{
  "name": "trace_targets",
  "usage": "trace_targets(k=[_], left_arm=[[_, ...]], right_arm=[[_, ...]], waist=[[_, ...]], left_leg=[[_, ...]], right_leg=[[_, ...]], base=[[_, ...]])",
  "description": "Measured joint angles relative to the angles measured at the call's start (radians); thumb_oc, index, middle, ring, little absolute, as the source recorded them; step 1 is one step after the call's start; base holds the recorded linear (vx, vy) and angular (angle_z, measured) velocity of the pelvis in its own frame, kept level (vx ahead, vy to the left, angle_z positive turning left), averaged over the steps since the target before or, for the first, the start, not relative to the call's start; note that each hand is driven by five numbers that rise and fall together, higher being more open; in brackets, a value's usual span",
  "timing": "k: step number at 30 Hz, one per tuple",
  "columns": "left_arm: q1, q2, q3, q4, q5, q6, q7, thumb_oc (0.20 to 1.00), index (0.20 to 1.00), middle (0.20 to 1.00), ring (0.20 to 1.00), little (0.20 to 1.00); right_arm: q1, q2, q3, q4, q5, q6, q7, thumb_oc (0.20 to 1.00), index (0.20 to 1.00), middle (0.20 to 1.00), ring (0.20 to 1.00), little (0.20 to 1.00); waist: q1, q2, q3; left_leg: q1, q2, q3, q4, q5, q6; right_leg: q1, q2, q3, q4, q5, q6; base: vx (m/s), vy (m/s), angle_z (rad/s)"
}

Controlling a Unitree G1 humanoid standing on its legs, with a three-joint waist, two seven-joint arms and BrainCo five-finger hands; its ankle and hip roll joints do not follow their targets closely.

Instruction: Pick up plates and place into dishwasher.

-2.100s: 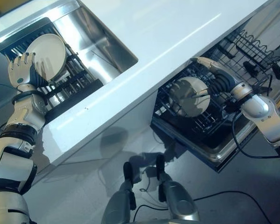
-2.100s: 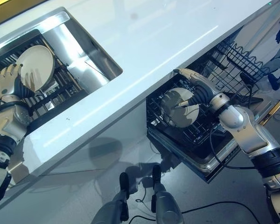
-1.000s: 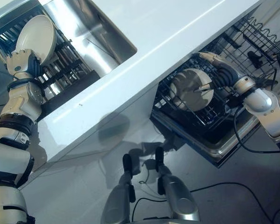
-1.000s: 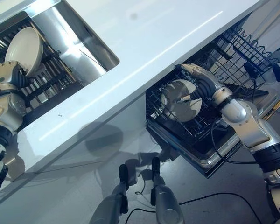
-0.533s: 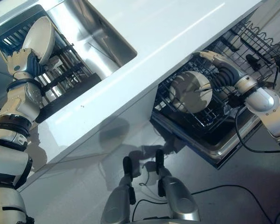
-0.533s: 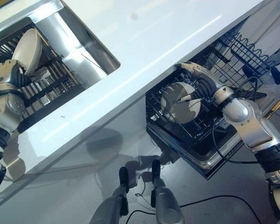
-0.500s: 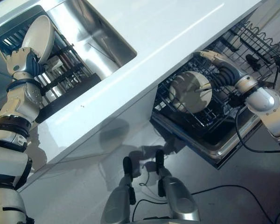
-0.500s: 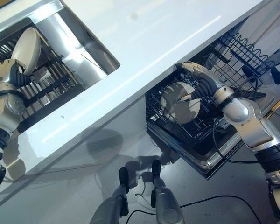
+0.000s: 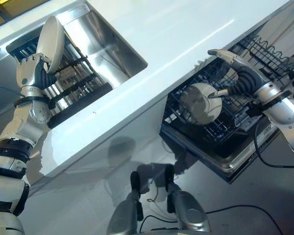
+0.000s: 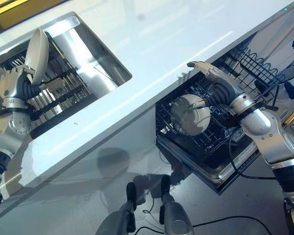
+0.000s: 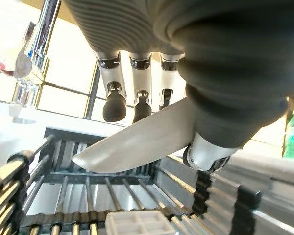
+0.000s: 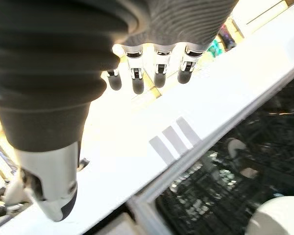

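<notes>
My left hand [image 9: 32, 73] is shut on a white plate [image 9: 52, 35], held edge-up above the black dish rack [image 9: 76, 85] in the sink. In the left wrist view the plate [image 11: 142, 139] is pinched between the fingers and the thumb. A second white plate [image 9: 201, 103] stands in the dishwasher's lower rack [image 9: 225, 132]. My right hand [image 9: 241, 78] hovers just above and behind it, open, with fingers straight and the thumb close to the plate's rim. The right wrist view shows nothing held and that plate [image 12: 279, 218] below the hand.
A white counter [image 9: 161, 34] runs between the steel sink [image 9: 110, 46] and the pulled-out dishwasher. An upper wire rack [image 9: 272, 49] sits behind my right hand. The open dishwasher door [image 9: 220, 164] juts out below. A faucet [image 11: 34, 44] stands beyond the sink rack.
My left hand has raised the plate higher out of the sink rack and turned it edge-on. My right hand has stayed open near the plate in the dishwasher rack and risen a little.
</notes>
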State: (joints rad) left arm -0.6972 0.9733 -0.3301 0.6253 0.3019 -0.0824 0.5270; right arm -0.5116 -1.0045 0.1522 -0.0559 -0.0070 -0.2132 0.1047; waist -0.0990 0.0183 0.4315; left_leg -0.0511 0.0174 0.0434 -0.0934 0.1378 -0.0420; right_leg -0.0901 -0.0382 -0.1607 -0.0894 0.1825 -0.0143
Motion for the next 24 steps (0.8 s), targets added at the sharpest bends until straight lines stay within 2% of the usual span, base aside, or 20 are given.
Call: trace_targets(k=[3,8,12,17,24], left_arm=[[0.04,0.0,0.0,-0.037,0.01,-0.02,-0.002,0.2,0.2,0.2,0.2,0.2],[0.089,0.01,-0.001,-0.143,0.079,-0.07,-0.038,0.2,0.2,0.2,0.2,0.2],[0.092,0.017,-0.003,-0.201,0.078,-0.108,-0.108,0.2,0.2,0.2,0.2,0.2],[0.066,0.04,-0.069,-0.248,0.076,-0.143,-0.213,0.2,0.2,0.2,0.2,0.2],[0.021,0.061,-0.168,-0.333,0.073,-0.197,-0.349,0.2,0.2,0.2,0.2,0.2]], right_arm=[[0.006,0.012,-0.001,-0.016,-0.002,-0.037,-0.016,1.0,1.0,1.0,1.0,1.0],[-0.005,0.011,-0.001,-0.017,-0.034,-0.095,-0.104,1.0,1.0,1.0,1.0,1.0],[-0.024,0.007,0.007,-0.017,-0.077,-0.103,-0.157,1.0,1.0,1.0,1.0,1.0],[-0.214,-0.011,0.124,0.025,-0.11,-0.094,-0.215,1.0,1.0,1.0,1.0,1.0],[-0.34,-0.029,0.246,0.115,-0.17,-0.084,-0.253,1.0,1.0,1.0,1.0,1.0]], waist=[[0.004,0.009,-0.035],[0.016,0.01,-0.095],[0.044,0.01,-0.147],[0.062,0.009,-0.199],[0.094,-0.002,-0.265]], left_leg=[[0.011,-0.001,-0.002,0.0,-0.003,0.001],[0.042,0.0,-0.019,-0.001,-0.009,0.0],[0.055,0.001,-0.023,-0.001,-0.011,-0.001],[0.08,0.001,-0.031,-0.001,-0.012,0.0],[0.097,0.002,-0.054,-0.001,-0.013,0.002]], right_leg=[[0.012,0.0,-0.003,0.0,-0.001,0.0],[0.051,-0.001,-0.015,0.0,-0.015,0.004],[0.065,0.0,-0.019,0.0,-0.022,0.003],[0.092,0.0,-0.03,-0.001,-0.025,0.002],[0.123,-0.001,-0.053,-0.001,-0.034,0.003]], base=[[0.05,-0.053,0.03],[0.05,-0.066,0.1],[0.05,-0.096,0.02],[0.06,-0.091,0.05],[0.05,-0.07,0.12]])
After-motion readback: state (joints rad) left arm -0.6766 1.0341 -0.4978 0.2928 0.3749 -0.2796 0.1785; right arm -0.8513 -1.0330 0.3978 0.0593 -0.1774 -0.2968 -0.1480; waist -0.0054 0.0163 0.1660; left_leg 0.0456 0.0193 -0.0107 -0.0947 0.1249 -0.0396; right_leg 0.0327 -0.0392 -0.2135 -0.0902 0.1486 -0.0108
